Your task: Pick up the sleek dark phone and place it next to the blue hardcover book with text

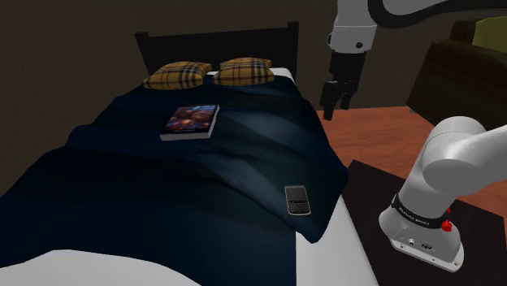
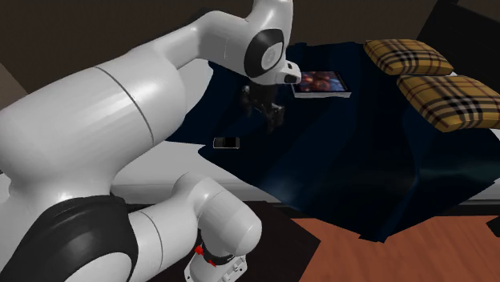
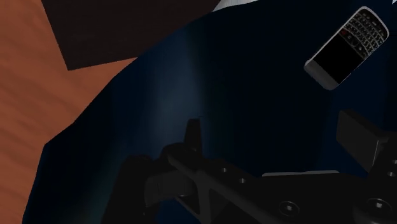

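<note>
**Desk:** Where was the phone?

**Photographer:** The dark keypad phone [image 1: 297,199] lay flat on the navy bedspread [image 1: 203,187], near its edge on the shoulder view's right. It was well apart from the book [image 1: 190,120], which lay nearer the two plaid pillows [image 1: 173,75].

**Desk:** And the pincer?

**Photographer:** The pincer [image 1: 337,96] hung high above that edge with its fingers spread wide, holding nothing. In the wrist view the phone sat out beyond one finger, not between the two.

**Desk:** What did the approach need?

**Photographer:** I judged it needed to centre over the phone and turn the wrist so the fingers closed across the narrow sides. Then it had to go low, because the phone was thin and the cover soft.

**Desk:** Any legible writing?

**Photographer:** None. The keys were too small to read, and the book's cover showed a reddish-blue picture with no title I could make out. The lettering on the arm's black band [image 1: 418,218] was too small as well.
</note>
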`<act>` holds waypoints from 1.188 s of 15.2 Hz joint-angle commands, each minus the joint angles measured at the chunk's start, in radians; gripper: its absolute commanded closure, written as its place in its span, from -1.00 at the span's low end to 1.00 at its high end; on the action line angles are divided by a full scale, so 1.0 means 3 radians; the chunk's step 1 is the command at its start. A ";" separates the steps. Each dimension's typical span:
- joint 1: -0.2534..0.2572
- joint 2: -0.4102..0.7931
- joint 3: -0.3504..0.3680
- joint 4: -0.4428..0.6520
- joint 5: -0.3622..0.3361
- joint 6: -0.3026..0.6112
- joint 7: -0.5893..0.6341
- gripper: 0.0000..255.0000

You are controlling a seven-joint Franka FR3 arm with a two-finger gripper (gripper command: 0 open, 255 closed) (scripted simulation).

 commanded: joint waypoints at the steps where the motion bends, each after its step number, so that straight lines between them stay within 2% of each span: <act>1: -0.0015 -0.0082 0.0165 -0.0221 0.0144 0.0166 0.0289 -1.00; 9: 0.0006 0.0023 0.1005 -0.0661 0.0825 0.0854 0.1467 -1.00; 13: -0.0042 0.0317 0.1491 -0.0711 0.1148 0.1293 0.2045 -1.00; 16: -0.0149 0.0637 0.1880 -0.0673 0.1333 0.1658 0.2479 -1.00; 18: -0.0194 0.0765 0.2014 -0.0675 0.1386 0.1814 0.2588 -1.00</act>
